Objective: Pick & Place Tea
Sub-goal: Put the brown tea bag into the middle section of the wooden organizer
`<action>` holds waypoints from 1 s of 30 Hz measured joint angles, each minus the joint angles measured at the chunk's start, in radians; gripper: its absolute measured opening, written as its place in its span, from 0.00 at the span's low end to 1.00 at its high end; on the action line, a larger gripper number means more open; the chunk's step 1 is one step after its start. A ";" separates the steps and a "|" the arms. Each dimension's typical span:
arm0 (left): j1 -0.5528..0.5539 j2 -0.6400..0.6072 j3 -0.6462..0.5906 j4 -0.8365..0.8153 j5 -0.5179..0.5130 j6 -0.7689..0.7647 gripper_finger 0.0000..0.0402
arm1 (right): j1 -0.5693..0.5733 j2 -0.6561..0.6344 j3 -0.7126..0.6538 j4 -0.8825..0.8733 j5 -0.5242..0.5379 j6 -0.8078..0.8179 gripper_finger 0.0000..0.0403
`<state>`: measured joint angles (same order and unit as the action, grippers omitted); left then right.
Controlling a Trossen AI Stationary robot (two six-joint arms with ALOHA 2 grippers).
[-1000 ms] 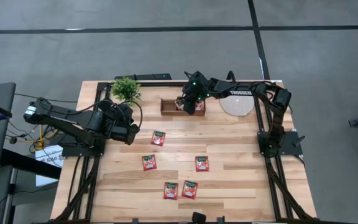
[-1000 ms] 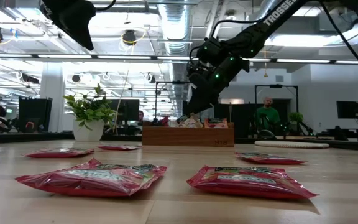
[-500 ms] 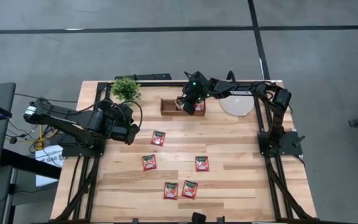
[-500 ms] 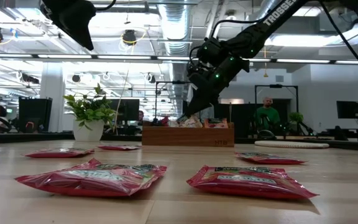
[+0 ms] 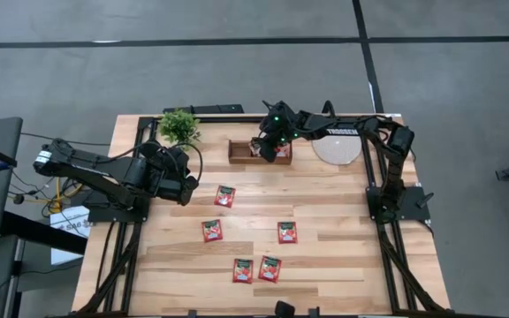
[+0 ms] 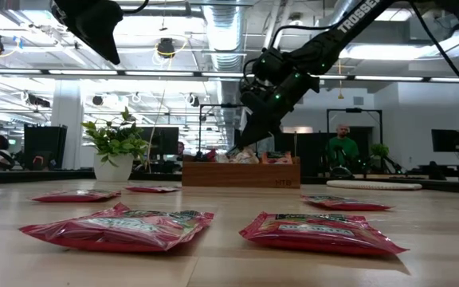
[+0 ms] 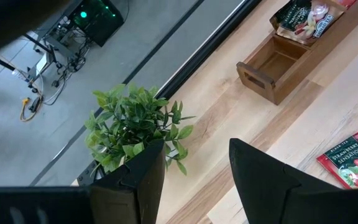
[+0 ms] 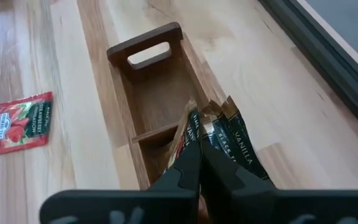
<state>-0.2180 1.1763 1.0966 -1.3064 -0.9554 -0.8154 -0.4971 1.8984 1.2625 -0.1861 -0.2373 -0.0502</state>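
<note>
Wooden planks make up the bench (image 5: 343, 265), which carries everything. Both dark arms reach over it: the left arm waits at the left side, its left hand (image 5: 180, 170) near the potted plant (image 5: 178, 126), fingers (image 7: 132, 183) released with a clear gap between them. The right arm stretches from the right edge toward the far middle, where the right hand (image 5: 270, 147) hangs over the wooden tray (image 5: 240, 150). Whether its fingers are clenched on anything, I cannot tell; the tips sit among dark vanilla tea packets (image 8: 229, 140) standing in the tray's middle compartment. The tray's left compartment (image 8: 157, 93) shows bare wood. A round pale plate (image 5: 337, 148) lies just right of the tray.

Five red strawberry tea sachets lie flat on the planks: one (image 5: 225, 196) near the tray, two in the middle (image 5: 212, 230) (image 5: 287, 232), and a pair (image 5: 243, 270) (image 5: 269, 268) side by side, nearly touching, at the near edge.
</note>
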 joint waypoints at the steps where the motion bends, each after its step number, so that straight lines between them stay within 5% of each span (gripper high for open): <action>1: 0.000 0.000 0.000 0.000 0.000 0.000 0.43 | 0.002 0.000 0.000 0.002 0.001 0.000 0.00; 15: 0.000 0.000 0.000 0.000 0.000 0.000 0.43 | -0.022 -0.070 -0.012 0.025 0.026 -0.046 0.00; 30: 0.002 0.000 0.000 0.009 0.008 0.042 0.43 | -0.046 -0.081 -0.152 0.280 0.004 0.021 0.00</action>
<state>-0.2165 1.1759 1.0968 -1.2977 -0.9470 -0.7734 -0.5434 1.8178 1.1110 0.0942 -0.2337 -0.0295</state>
